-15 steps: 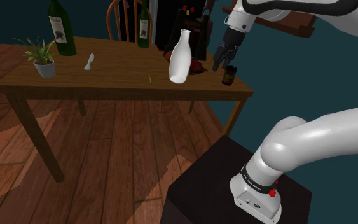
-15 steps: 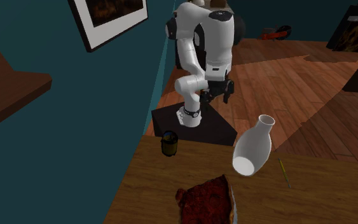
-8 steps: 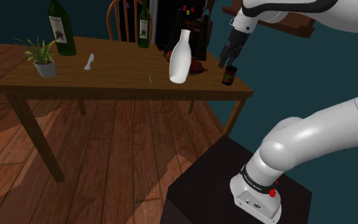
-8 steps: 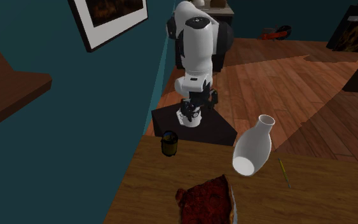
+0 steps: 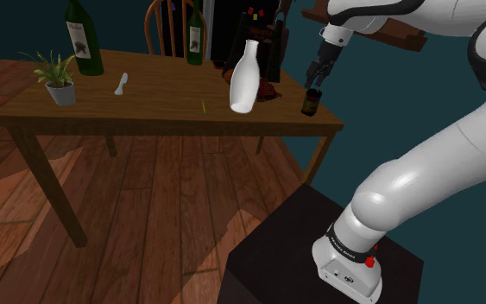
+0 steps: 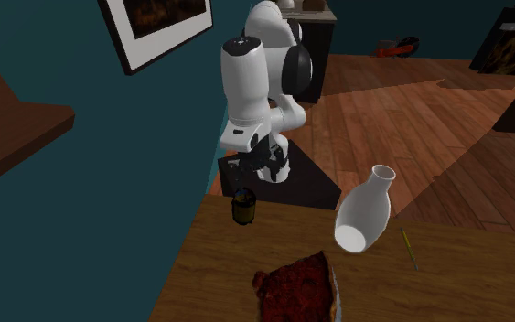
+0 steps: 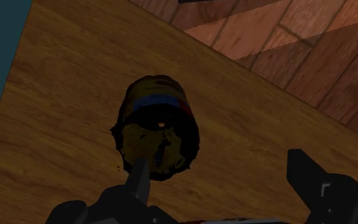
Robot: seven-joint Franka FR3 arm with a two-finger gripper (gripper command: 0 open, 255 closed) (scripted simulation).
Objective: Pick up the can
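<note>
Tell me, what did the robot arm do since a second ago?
The gripper swung toward the shoulder view's right and now hangs just above the can, fingers open, nothing grabbed yet. The can, the white vase and the table stayed as they were.

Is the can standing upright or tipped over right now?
Upright. The can stands on its base near the corner of the table, its sides vertical in both exterior views.
</note>
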